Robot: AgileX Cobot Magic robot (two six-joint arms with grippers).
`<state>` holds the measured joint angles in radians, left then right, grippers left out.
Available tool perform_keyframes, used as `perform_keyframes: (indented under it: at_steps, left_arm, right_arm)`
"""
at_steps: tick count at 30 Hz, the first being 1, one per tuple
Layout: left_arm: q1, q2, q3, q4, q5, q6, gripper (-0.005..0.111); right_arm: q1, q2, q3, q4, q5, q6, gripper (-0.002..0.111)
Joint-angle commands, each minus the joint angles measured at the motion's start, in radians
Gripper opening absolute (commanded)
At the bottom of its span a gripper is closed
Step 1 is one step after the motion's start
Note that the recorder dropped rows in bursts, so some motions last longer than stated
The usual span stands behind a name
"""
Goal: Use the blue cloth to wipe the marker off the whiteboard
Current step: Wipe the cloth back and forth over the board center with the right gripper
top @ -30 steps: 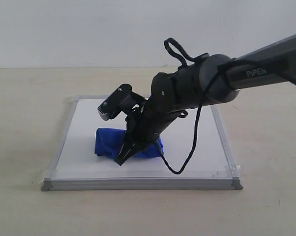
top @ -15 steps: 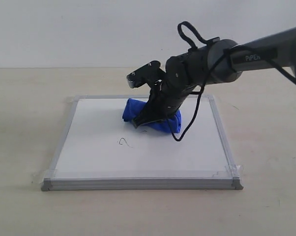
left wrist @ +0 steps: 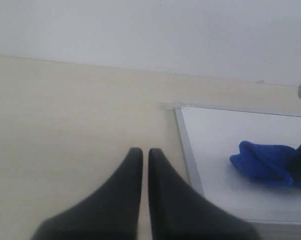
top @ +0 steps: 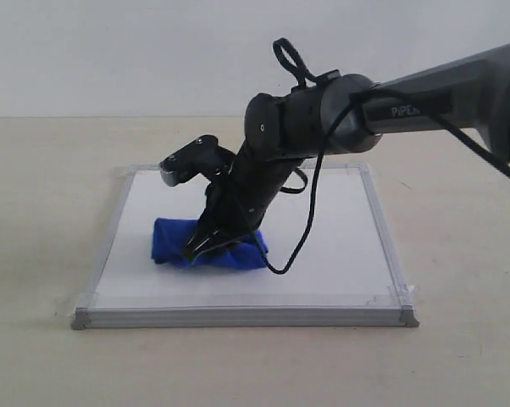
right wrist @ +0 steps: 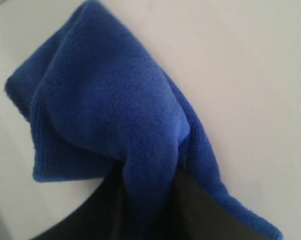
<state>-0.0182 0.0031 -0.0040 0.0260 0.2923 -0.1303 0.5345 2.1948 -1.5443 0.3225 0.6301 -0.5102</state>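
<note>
"Looking for the blue cloth (top: 172, 242)? You'll find it bunched on the whiteboard (top: 340, 254), in the board's left half and nearer its front rail than its back rail."

"What has hold of it?"

"Your right jaws. They are clamped on the bundle. In the right wrist view the blue pile is pinched and draped over the dark fingers (right wrist: 205, 220), and the rest of it lies on the white surface."

"Where does that arm come from?"

"Your right arm (top: 424, 102) reaches in from beyond the whiteboard's right rail and slopes down to the cloth. A black cable (top: 310, 212) hangs in a loop from its wrist above the board."

"And my other side?"

"Your left jaws sit off the whiteboard, well away from the board's left rail. They are drawn almost together, with only a thin slit between the two dark fingers (left wrist: 120, 200), and they grip nothing. Behind the whiteboard's back rail the bench runs to a plain white wall (top: 153, 51)."
</note>
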Motion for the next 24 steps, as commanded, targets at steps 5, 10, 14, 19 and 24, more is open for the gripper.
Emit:
perform_keyframes:
  at_steps: [5, 10, 14, 19, 24]
  left_arm:
    - [-0.003, -0.003, 0.004, -0.008, 0.003, 0.005, 0.004]
    - [-0.003, -0.003, 0.004, -0.008, 0.003, 0.005, 0.004]
    - [-0.003, -0.003, 0.004, -0.008, 0.003, 0.005, 0.004]
    - [-0.003, -0.003, 0.004, -0.008, 0.003, 0.005, 0.004]
    - [-0.003, -0.003, 0.004, -0.008, 0.003, 0.005, 0.004]
  right_arm:
    - [-0.107, 0.012, 0.017, -0.638, -0.029, 0.649, 0.0]
    - [-0.044, 0.012, 0.017, -0.234, 0.002, 0.268, 0.0]
    - [0.024, 0.012, 0.017, 0.293, 0.152, -0.291, 0.0]
    - [-0.057, 0.015, 0.017, -0.31, -0.172, 0.389, 0.0]
    - [-0.02, 0.04, 0.017, -0.252, -0.163, 0.342, 0.0]
